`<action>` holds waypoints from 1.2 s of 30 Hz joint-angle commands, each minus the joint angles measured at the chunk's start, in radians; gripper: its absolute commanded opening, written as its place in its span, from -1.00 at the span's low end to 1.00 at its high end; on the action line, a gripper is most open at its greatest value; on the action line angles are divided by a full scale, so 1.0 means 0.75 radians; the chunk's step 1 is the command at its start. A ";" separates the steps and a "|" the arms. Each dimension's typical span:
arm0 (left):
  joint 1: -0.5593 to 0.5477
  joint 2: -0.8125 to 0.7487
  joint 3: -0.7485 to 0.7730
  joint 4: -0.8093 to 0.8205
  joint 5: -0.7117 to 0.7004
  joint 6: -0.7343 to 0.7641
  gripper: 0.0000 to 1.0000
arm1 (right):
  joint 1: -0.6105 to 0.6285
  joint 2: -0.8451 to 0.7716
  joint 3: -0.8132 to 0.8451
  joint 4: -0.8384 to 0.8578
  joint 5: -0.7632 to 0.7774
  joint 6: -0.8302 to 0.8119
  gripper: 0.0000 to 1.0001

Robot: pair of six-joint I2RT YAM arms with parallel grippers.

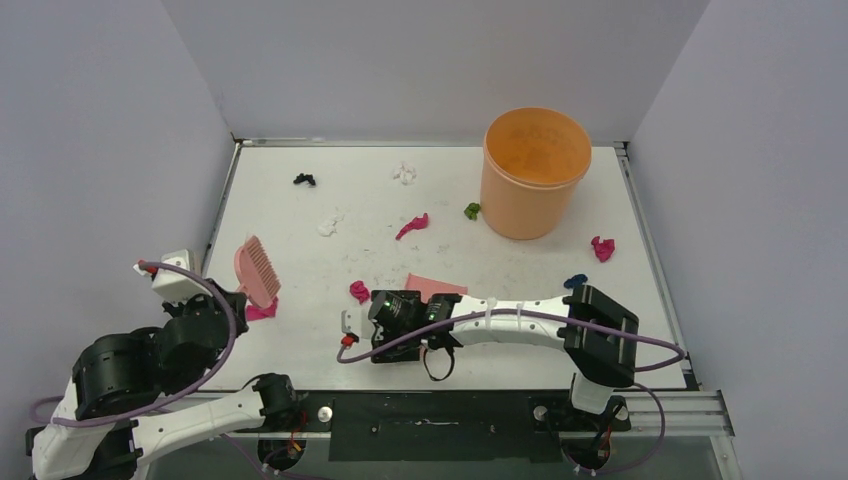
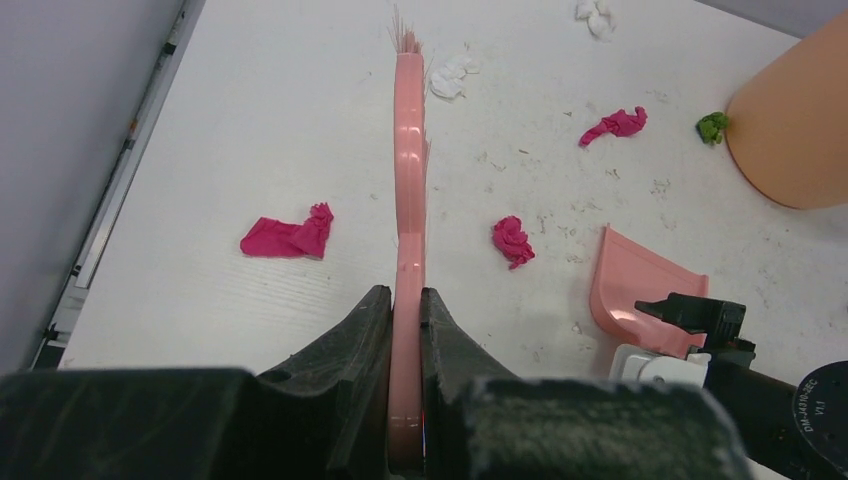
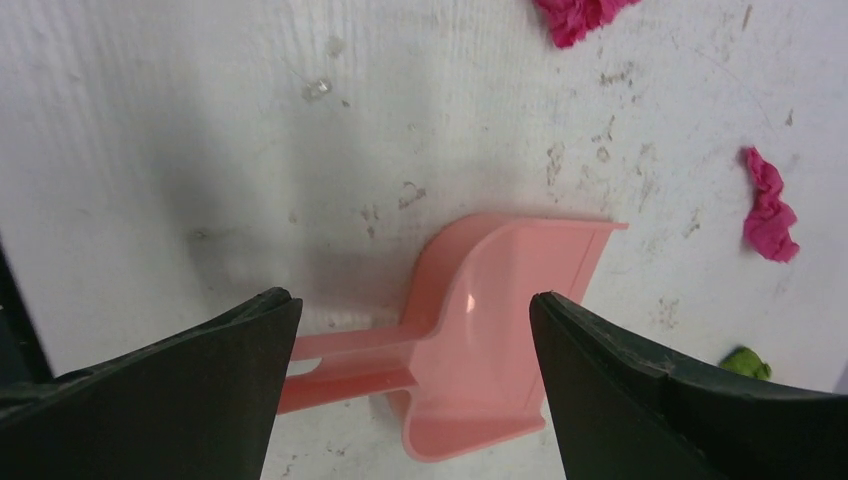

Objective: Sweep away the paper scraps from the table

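Paper scraps lie scattered over the white table (image 1: 520,262): black (image 1: 304,180), white (image 1: 404,173), magenta (image 1: 411,226), green (image 1: 472,211), dark blue (image 1: 575,282) and more magenta ones (image 1: 359,291). My left gripper (image 2: 407,300) is shut on the handle of the pink hand brush (image 2: 410,150), bristles pointing away, with a magenta scrap (image 2: 288,236) to its left. The pink dustpan (image 3: 490,330) lies flat on the table. My right gripper (image 3: 415,300) hovers open over it, one finger on each side, not touching it.
An orange bucket (image 1: 530,170) stands upright at the back right, with the green scrap at its foot. Grey walls close the table on three sides. A metal rail (image 2: 120,180) runs along the left edge. Another magenta scrap (image 1: 602,248) lies near the right edge.
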 commanded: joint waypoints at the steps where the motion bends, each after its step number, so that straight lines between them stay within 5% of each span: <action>1: 0.000 -0.044 0.006 0.075 -0.045 0.014 -1.00 | -0.001 -0.060 -0.079 0.085 0.313 -0.084 0.77; 14: -0.001 -0.076 -0.070 0.248 -0.034 0.122 -1.00 | -0.297 -0.415 -0.360 0.028 0.329 -0.192 0.84; 18: -0.002 -0.062 -0.123 0.328 -0.017 0.184 -1.00 | -0.512 -0.499 -0.403 -0.005 0.158 -0.222 0.83; 22: -0.003 -0.043 -0.152 0.387 -0.001 0.221 -1.00 | -0.698 -0.615 -0.342 -0.122 -0.232 -0.257 0.82; 31: -0.004 -0.011 -0.202 0.470 0.001 0.286 -1.00 | -0.778 -0.611 -0.226 -0.399 -0.675 -0.202 0.79; 36: -0.004 0.022 -0.215 0.512 -0.003 0.326 -1.00 | -0.741 -0.517 -0.255 -0.401 -0.660 -0.211 0.80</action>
